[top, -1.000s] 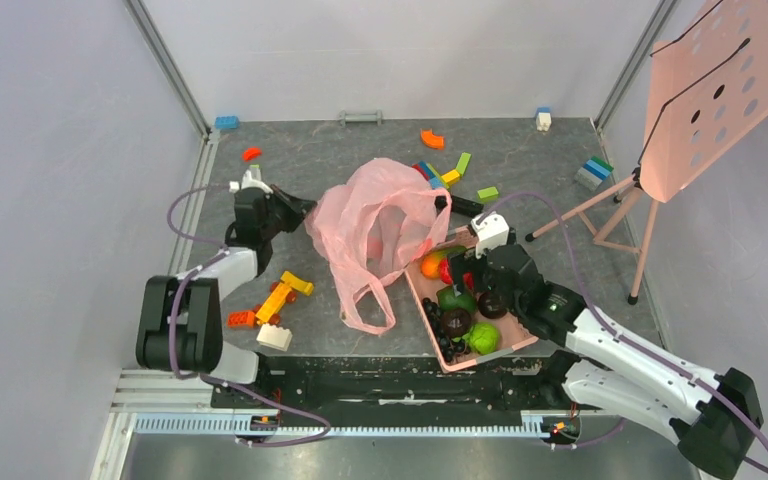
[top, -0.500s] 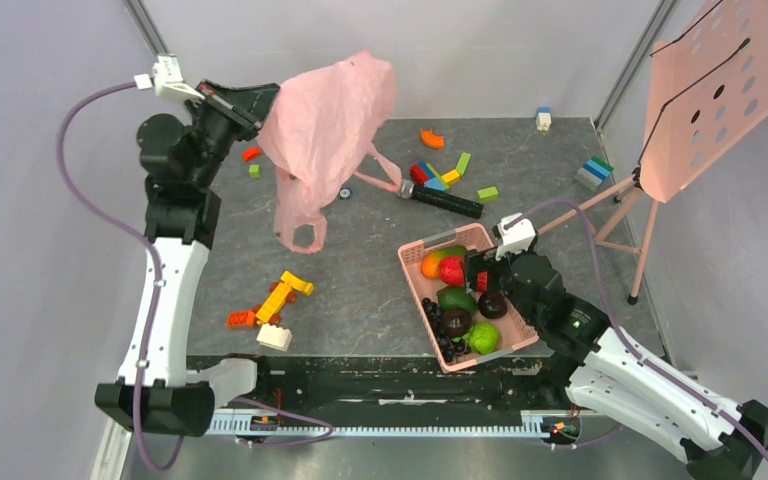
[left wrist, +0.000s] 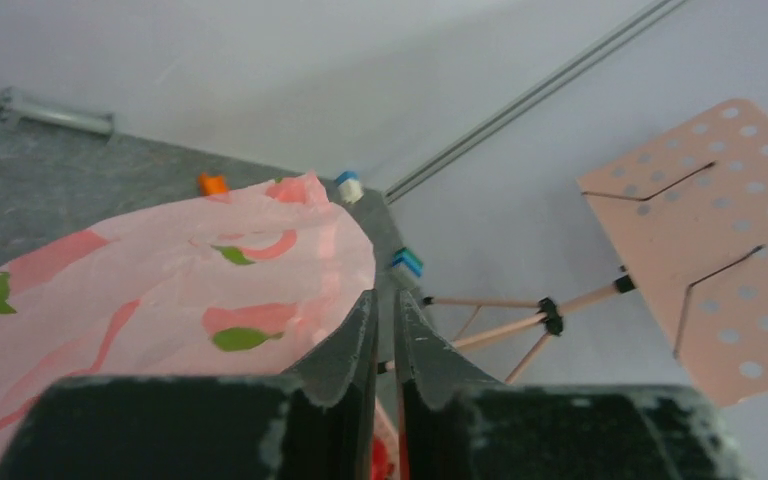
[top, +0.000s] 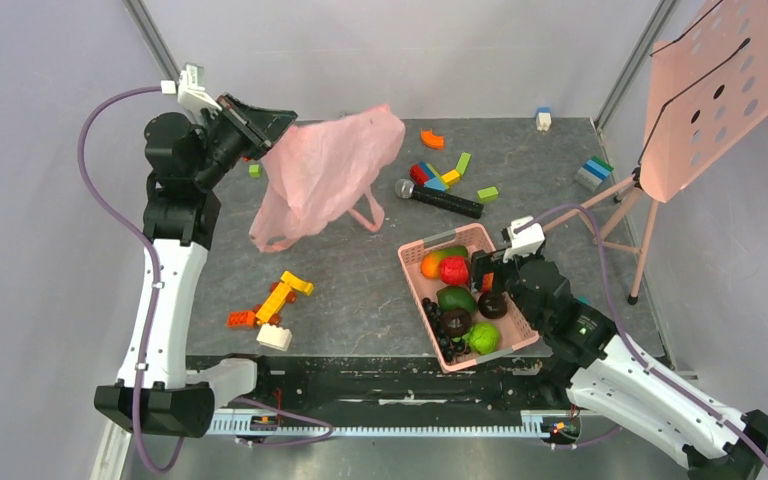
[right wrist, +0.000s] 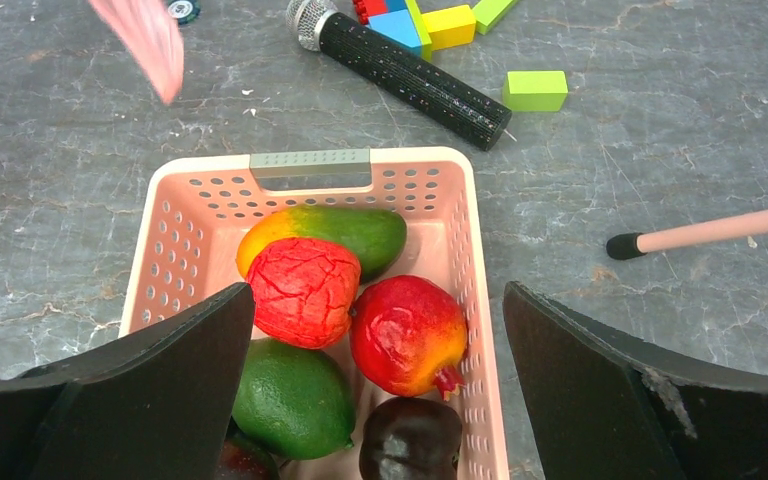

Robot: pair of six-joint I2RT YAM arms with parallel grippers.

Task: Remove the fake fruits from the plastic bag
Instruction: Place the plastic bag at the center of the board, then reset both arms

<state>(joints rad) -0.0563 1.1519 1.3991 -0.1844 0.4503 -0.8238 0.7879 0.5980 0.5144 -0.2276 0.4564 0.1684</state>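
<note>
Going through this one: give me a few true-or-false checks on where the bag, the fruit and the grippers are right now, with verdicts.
1. The plastic bag lies flat on the table. False: it is falling through the air, just let go by the raised left gripper.
2. The right gripper hovers open over the pink basket. True.
3. The red textured fruit is inside the bag. False: it sits in the basket, beside the mango.
4. A microphone lies on the table beyond the basket. True.
</note>
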